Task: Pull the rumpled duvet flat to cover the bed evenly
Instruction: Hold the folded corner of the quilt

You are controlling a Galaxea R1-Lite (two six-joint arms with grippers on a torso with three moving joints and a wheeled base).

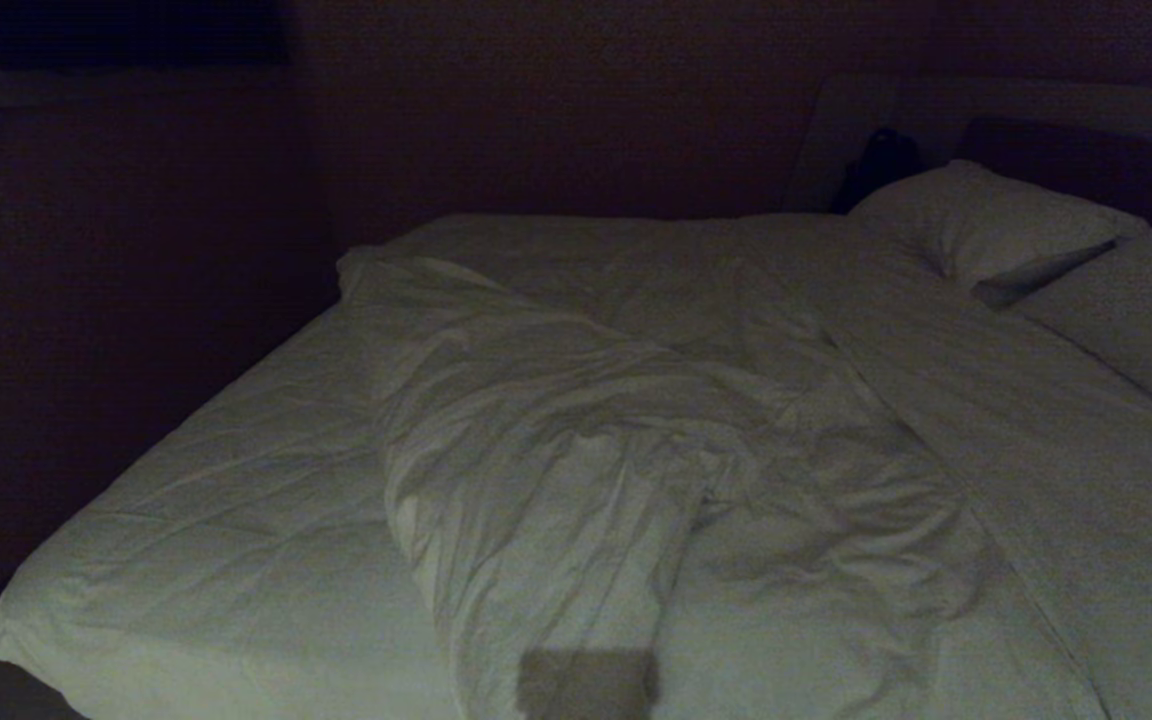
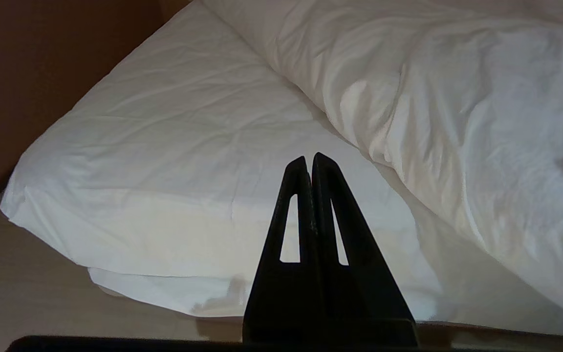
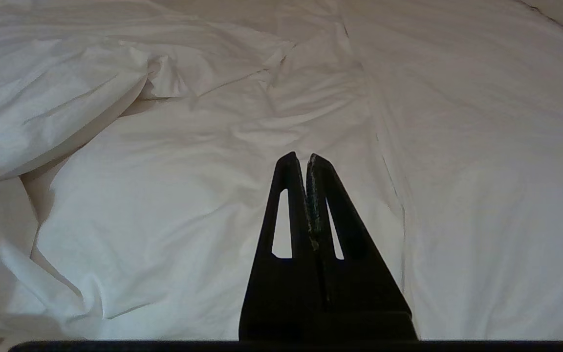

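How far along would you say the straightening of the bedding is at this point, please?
Nothing looks done: the puffy white creased duvet lies bunched in a ridge across the wide white bed. Nothing is in hand: left gripper and right gripper are shut, empty. Gripping and pulling flat remain.

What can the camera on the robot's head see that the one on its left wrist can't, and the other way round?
Only the head view shows the two pillows and the dark headboard at the far end of the bed, plus the whole sweep of bedding. Only the left wrist view shows the left gripper, its black fingers pressed shut, and the pale floor below the bed's corner. Both show the duvet bunched in a rumpled ridge, with flatter white cloth beside it reaching the bed's left edge.
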